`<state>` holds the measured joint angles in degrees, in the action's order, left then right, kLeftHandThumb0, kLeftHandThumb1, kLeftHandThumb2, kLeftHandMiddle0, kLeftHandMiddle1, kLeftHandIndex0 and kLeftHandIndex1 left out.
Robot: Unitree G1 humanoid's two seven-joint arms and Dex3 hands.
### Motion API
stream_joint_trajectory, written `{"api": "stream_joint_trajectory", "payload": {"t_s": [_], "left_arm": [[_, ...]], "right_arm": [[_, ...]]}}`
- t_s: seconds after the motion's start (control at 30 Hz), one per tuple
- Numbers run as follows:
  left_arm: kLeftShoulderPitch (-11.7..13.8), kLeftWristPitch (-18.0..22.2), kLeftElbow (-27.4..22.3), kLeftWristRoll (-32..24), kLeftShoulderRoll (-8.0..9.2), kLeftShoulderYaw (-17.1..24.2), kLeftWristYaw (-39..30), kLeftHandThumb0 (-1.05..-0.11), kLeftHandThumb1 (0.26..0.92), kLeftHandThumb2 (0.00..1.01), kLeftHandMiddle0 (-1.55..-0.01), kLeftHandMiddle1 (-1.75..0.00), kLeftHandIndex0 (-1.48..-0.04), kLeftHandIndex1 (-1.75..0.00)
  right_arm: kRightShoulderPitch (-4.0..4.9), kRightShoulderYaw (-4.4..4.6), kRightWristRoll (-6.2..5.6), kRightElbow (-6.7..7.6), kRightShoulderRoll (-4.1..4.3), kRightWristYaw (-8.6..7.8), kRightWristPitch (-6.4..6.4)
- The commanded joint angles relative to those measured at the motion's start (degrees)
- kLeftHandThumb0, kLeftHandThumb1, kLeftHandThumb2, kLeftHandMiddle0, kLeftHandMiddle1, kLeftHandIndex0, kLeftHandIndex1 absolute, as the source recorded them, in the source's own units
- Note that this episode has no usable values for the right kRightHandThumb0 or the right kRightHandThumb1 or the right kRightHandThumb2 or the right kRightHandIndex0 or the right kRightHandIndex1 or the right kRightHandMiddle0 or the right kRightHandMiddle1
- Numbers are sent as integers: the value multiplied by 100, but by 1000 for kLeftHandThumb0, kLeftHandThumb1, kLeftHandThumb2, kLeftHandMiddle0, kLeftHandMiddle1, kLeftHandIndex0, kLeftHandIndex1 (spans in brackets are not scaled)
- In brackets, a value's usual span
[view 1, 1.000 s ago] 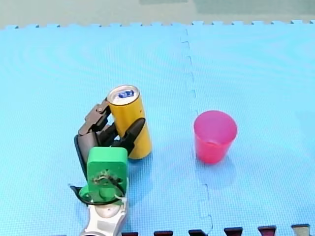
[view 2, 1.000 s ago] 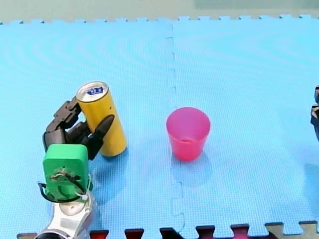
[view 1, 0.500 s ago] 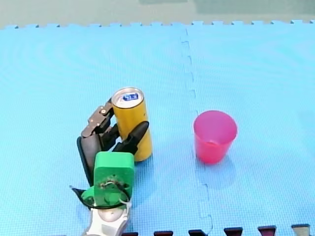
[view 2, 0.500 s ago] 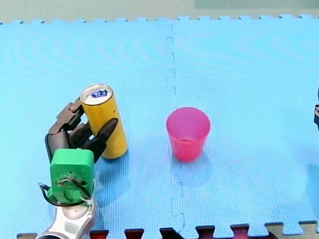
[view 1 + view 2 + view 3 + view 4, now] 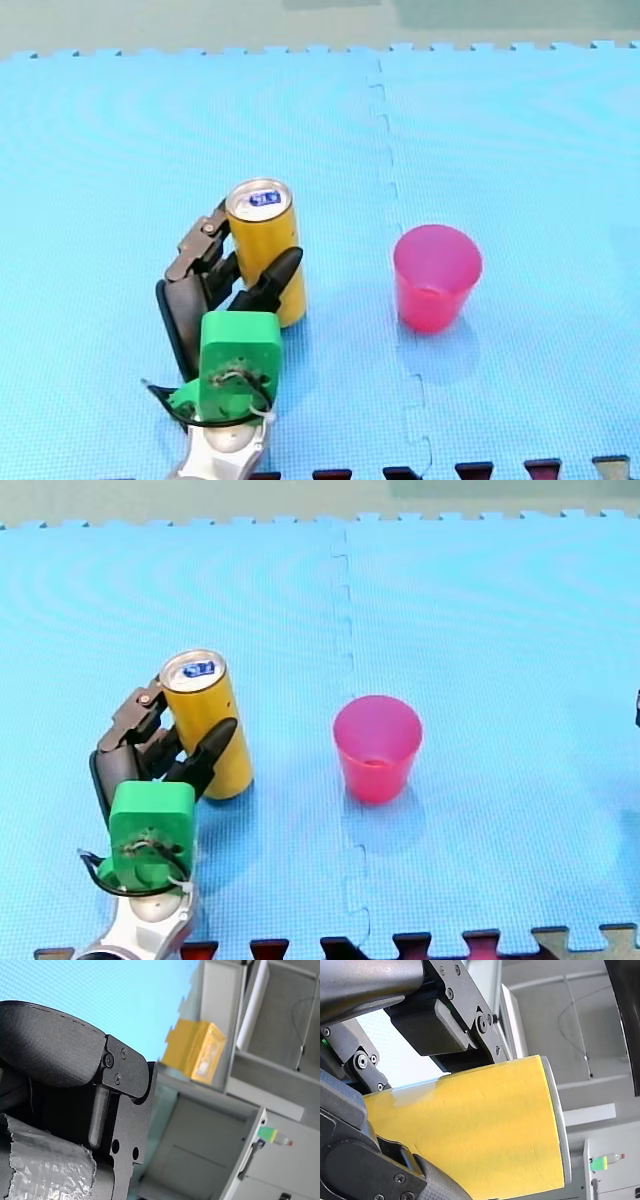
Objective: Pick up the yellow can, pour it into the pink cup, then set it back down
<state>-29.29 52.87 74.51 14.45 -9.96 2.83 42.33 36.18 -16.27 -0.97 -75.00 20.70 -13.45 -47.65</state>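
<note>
First head view: grips can [image 5: 265, 250] tight in left hand [image 5: 213, 290], stands it straighter than a second ago; looks ready to let go.

It looks like a robotics lab or test room. A blue interlocking foam mat [image 5: 500, 150] serves as the work surface, and beyond its edge are plain grey cabinets [image 5: 295, 1170], a yellow box [image 5: 195, 1052] and a cable [image 5: 302, 1020] hanging on a bare wall.
</note>
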Motion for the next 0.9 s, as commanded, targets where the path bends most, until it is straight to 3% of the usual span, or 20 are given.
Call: {"api": "stream_joint_trajectory", "payload": {"t_s": [0.0,0.73,0.87], "left_arm": [[-46,28,0,-15,-6,8,37,-327,826,0,-1273,-1,-1189,-6],[-6,-39,71,222,-5,-172,509,-351,813,0,-1270,-1,-1219,-7],[15,-25,73,273,-12,-215,545,-396,806,0,-1199,0,-1128,0]], "right_arm": [[9,-16,-26,11,45,-10,-5],[26,-31,-26,7,112,-24,40],[26,-38,-35,8,120,-37,32]]}}
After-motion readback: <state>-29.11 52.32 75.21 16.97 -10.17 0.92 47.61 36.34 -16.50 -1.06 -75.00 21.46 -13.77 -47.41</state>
